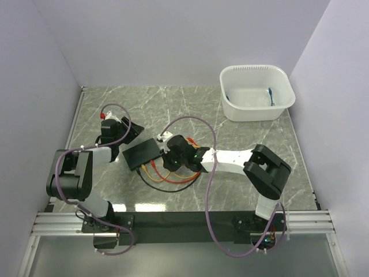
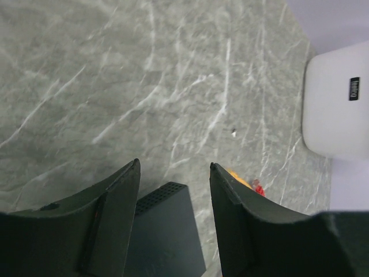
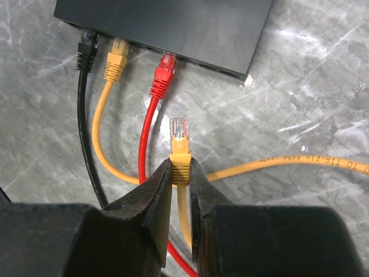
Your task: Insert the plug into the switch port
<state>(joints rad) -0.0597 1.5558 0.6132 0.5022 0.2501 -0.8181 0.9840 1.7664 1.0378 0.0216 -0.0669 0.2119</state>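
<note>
One white tub, blue cable inside; plug outside.

Bright, even light — soft shadows, faint glare on the table, wrist views slightly soft.

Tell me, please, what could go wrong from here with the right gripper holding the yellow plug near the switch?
The right gripper pinches the yellow plug only at its boot, so it may tilt and jam against the switch. The red plug sits close by and could snag. The left gripper stands open behind the switch, which might slide when pushed.
</note>
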